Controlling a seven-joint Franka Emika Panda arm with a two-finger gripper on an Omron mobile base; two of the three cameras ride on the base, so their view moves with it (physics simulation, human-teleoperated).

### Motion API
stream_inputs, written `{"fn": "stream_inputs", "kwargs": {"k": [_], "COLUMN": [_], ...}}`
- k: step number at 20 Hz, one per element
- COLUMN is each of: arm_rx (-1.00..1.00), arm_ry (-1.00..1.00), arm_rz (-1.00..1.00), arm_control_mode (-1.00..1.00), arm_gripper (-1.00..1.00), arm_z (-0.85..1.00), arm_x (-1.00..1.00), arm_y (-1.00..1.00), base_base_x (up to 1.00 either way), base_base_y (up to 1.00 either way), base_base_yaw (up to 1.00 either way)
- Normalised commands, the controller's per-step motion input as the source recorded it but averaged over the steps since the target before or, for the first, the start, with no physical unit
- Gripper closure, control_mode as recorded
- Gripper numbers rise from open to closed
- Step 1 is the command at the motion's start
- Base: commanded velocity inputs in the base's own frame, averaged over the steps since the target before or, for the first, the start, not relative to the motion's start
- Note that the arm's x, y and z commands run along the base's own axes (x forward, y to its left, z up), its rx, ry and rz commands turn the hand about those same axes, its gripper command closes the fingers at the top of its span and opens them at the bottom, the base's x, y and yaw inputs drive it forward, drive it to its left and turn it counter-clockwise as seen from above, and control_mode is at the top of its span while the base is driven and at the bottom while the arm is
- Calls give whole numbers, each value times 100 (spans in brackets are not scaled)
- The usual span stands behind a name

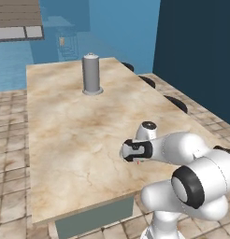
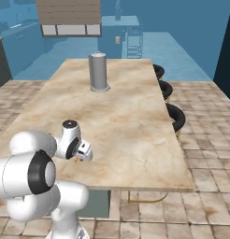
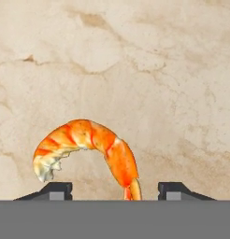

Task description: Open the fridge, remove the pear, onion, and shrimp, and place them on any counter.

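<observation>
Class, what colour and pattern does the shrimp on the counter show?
The shrimp is orange with darker red-orange bands and a pale tip, seen best in the hand view.

You're in a rendered kitchen: tan stone island counter [image 2: 135, 135] mid-frame, black stools [image 2: 176, 116] at right, tiled floor [image 2: 205, 154], cabinets [image 2: 70, 18] upper left.

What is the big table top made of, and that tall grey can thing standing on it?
The counter top looks like polished stone, maybe marble: tan with darker veins and cracks, faintly glossy. The grey canister looks like brushed metal, plain grey and smooth with a rounded cap, though it could be plastic.
</observation>
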Motion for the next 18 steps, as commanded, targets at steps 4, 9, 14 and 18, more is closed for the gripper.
{"fn": "stream_inputs", "kwargs": {"k": [4, 9, 14, 18], "arm_rx": [0, 0, 0, 1], "arm_ry": [0, 0, 3, 0], "arm_rz": [0, -1, 0, 0], "arm_control_mode": [-100, -100, -100, -100], "arm_gripper": [-100, -100, -100, -100], "arm_z": [57, 100, 100, 100], "arm_x": [-3, -1, -2, -26], "arm_y": [0, 0, 0, 0], "base_base_x": [0, 0, 0, 0], "base_base_y": [0, 0, 0, 0], "base_base_yaw": [0, 0, 0, 0]}}
